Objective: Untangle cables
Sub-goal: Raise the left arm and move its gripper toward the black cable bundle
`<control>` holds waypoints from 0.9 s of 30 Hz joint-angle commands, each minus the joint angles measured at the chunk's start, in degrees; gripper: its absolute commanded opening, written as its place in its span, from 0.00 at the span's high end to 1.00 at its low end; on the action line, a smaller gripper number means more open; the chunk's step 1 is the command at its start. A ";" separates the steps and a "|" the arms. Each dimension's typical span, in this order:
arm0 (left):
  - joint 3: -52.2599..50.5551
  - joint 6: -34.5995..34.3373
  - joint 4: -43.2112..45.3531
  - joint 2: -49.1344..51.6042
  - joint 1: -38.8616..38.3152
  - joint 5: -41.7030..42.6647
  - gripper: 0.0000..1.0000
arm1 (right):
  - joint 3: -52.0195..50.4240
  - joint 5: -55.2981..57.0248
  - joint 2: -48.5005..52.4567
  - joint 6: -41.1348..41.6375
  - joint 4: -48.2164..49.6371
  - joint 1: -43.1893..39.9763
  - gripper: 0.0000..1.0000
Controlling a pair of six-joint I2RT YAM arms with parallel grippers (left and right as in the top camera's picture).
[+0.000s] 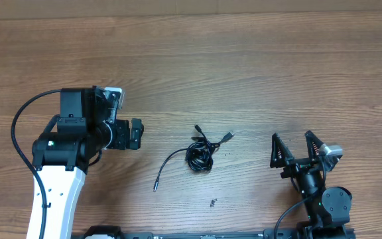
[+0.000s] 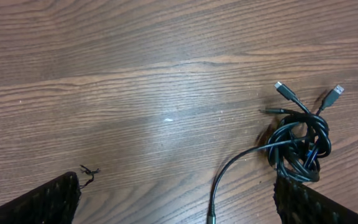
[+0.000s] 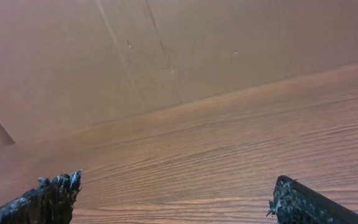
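The cables (image 1: 201, 156) lie in a small tight knot on the bare wooden table (image 1: 244, 60), between the two arms and held by neither. The left gripper (image 1: 138, 135) stands spread wide and empty. The knot lies to its right, at about its own level across the table. The right gripper (image 1: 291, 135) is also wide open with nothing in it. It sits on the knot's far side, clearly further off, so the left arm looks the better placed to reach first.

In the left wrist view the knot (image 2: 300, 146) is not centred in that gripper's span (image 2: 176, 183). It sits at one edge, just above the finger (image 2: 316, 205) at the lower right. A grasp on it would probably need a sideways shift first.

The knot itself is compact, with no real long axis. A loose strand (image 1: 168, 162) curves out of it toward the left arm and the near edge. A silvery plug (image 1: 229, 136) pokes out the opposite way, toward the right arm. The right wrist view shows only table and wall (image 3: 166, 50), no cable
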 commanded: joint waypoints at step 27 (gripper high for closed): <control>1.62 1.25 1.88 0.11 0.52 1.36 0.01 | -0.61 0.55 -0.61 -0.42 0.13 -0.09 0.00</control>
